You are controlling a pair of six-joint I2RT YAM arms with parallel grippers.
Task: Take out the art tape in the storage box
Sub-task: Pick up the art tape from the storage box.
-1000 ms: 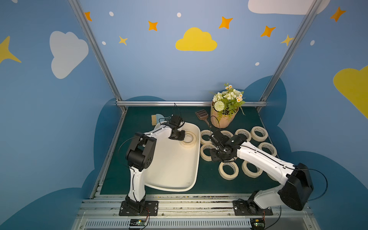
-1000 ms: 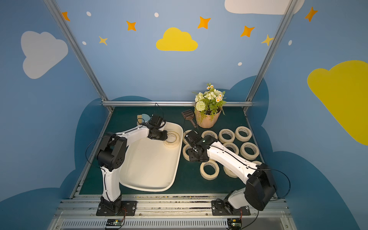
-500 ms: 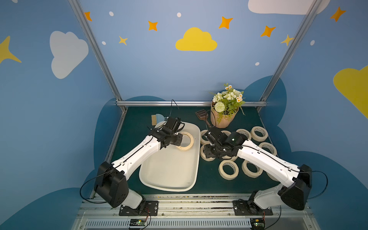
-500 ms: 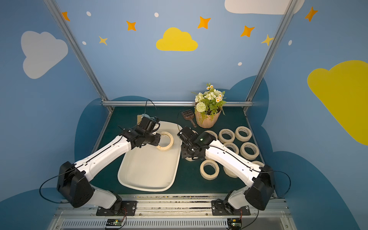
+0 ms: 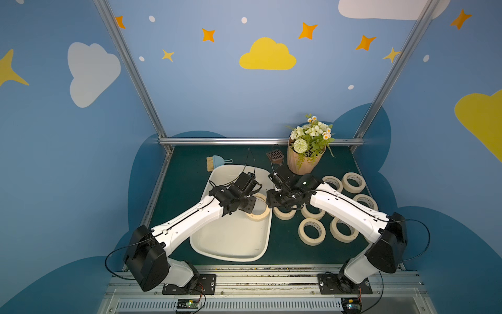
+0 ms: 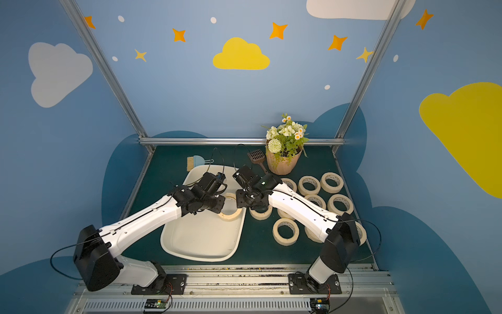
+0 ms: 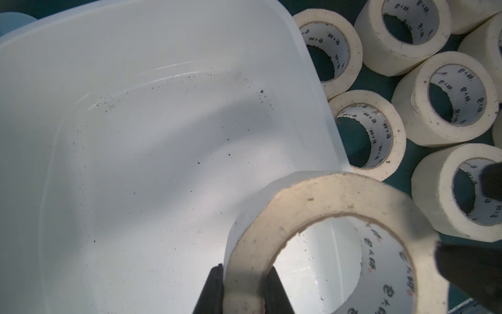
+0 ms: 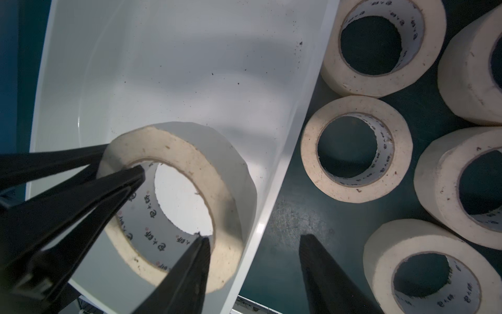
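Tape roll first: your left pincer point(image 7: 244, 277) is pinching the held roll point(image 7: 326, 195) through its wall. One finger point(image 7: 210, 291) sits on the cream outside and the other is inside the white printed core. In both top views you find the held roll point(image 5: 258, 216) over the side of the box point(image 5: 231, 258) that faces the right arm, about halfway along it. Its outer edge overlaps the box's rim there. From the right wrist the held roll point(image 8: 190, 152) looks tilted, and you see the pale box floor through its hole.

Your right pincer point(image 8: 254, 239) is spread wide and grips nothing. It hangs just beside the held roll, straddling the box's rim point(image 8: 271, 217). One finger tip lies over the inner edge of the ring and the other over the green table point(image 8: 293, 212). You cannot tell from these views whether that inner tip touches the tape.

The box floor point(image 7: 163, 163) carries fine dark specks. The box lies flat on the table point(image 5: 184, 190) between the two arms.

Several loose rolls point(image 5: 312, 231) lie flat on the table beside the box, on the right arm's side. They are packed close, and some are partly hidden under that arm. Behind them stands a flower pot point(image 5: 301, 163) with a dark scoop point(image 5: 275, 157) just beside it. A small brush point(image 5: 214, 163) lies near the box's far end.
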